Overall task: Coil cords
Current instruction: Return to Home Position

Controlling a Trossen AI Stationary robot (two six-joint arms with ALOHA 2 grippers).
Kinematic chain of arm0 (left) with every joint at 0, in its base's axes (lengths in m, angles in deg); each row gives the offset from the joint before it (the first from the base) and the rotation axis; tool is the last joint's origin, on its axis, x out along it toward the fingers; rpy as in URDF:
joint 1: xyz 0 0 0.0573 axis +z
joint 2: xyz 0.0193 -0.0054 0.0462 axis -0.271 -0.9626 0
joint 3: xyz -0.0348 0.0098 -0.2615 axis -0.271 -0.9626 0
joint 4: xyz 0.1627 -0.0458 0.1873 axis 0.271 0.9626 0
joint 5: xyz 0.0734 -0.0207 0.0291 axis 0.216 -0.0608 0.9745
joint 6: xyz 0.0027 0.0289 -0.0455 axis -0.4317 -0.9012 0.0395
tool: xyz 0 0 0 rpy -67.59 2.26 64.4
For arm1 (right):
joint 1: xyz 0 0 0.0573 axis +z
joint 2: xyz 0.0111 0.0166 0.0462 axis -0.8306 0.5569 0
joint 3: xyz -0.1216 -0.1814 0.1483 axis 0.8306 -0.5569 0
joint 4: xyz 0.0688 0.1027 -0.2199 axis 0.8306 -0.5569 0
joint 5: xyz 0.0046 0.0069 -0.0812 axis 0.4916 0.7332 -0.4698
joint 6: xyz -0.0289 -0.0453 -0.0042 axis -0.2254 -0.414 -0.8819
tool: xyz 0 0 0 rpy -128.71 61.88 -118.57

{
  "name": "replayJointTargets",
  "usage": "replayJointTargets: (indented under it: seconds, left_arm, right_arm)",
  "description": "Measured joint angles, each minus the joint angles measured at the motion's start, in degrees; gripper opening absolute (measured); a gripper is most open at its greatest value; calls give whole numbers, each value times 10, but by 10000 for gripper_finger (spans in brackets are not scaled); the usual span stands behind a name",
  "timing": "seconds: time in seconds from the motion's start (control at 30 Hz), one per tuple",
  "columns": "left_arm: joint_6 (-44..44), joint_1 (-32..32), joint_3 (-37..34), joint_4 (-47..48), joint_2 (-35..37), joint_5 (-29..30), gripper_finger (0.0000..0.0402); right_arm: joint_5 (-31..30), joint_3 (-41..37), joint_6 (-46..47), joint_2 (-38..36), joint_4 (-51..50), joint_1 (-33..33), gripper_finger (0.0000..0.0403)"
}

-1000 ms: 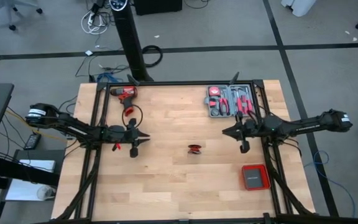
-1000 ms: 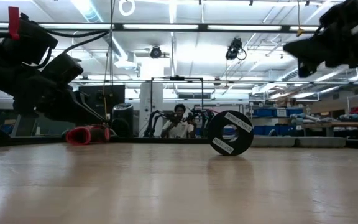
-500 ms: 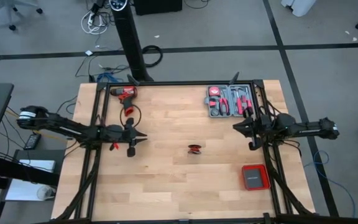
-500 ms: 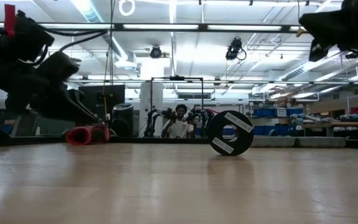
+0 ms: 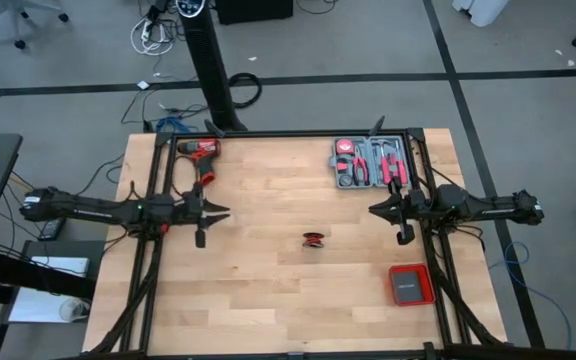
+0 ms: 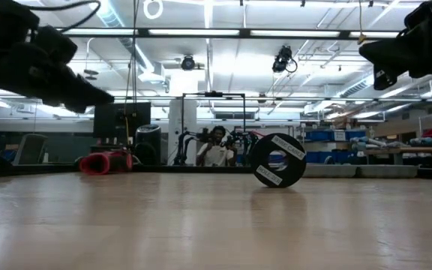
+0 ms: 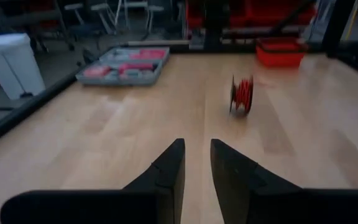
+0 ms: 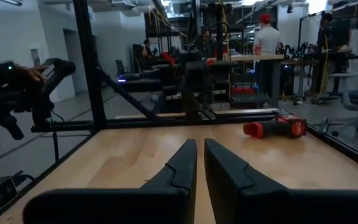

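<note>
The coiled red cord [image 5: 313, 239] stands alone on the table [image 5: 268, 290], just below the high view's centre. The left gripper [image 5: 208, 212] hovers at mid-left, fingers slightly parted, empty. The right gripper [image 5: 387, 212] hovers at mid-right, nearly closed, holding nothing.

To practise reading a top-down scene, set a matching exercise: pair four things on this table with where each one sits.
Things:
1. coiled cord
2. power drill
3. tool tray
4. red square box

Places:
A. far right corner region
B. near right, by the table's edge
C. middle of the table
D. far left corner region

Pairs: 1-C, 2-D, 3-A, 4-B
</note>
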Motion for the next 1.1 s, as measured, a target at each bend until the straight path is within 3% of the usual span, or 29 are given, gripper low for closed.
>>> replayJointTargets:
  seconds: [0.37, 0.53, 1.1]
  left_arm:
    - [0, 0, 0, 127, 201, 0, 80]
    - [0, 0, 0, 132, 261, -3, 80]
    - [0, 0, 0, 121, 260, -4, 80]
  right_arm:
    - [0, 0, 0, 2, 4, 0, 34]
    - [0, 0, 0, 2, 5, 0, 34]
    - [0, 0, 0, 2, 14, 0, 34]
